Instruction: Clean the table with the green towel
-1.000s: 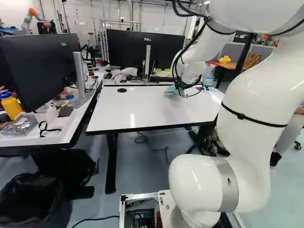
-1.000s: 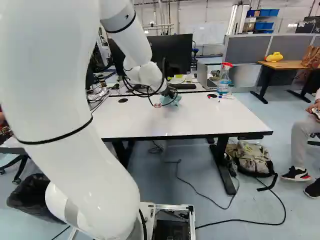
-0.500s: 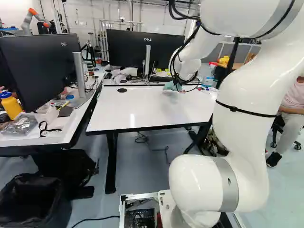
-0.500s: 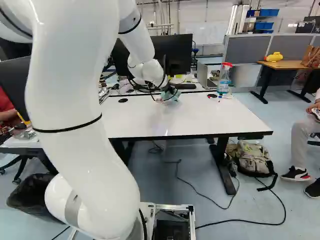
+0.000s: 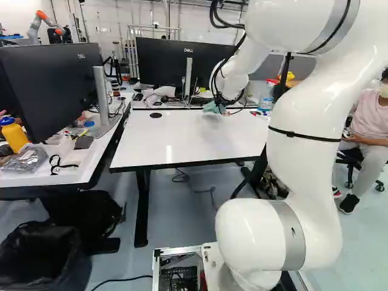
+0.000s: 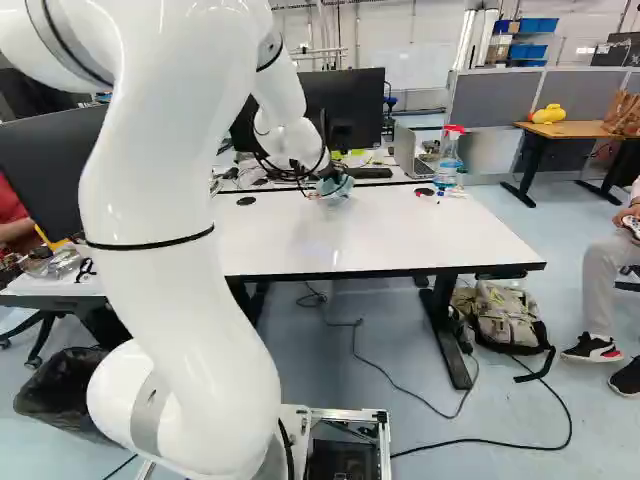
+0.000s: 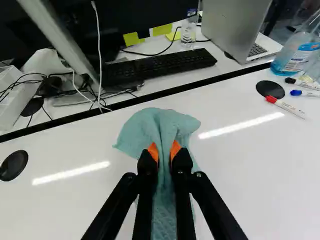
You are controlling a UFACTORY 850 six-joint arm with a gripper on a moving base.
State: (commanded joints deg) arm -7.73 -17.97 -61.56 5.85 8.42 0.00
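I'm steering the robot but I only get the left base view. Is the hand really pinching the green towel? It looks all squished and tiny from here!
Observer: Yes. In the wrist view, both orange pads of the hand press on the green towel, with a fold of it between them.
Operator: Cool! And what are those little coloured bits near the spray bottle? I can't make them out.
Observer: They're three markers lying on the table near the spray bottle: one black-tipped, one blue-tipped, one red-tipped.
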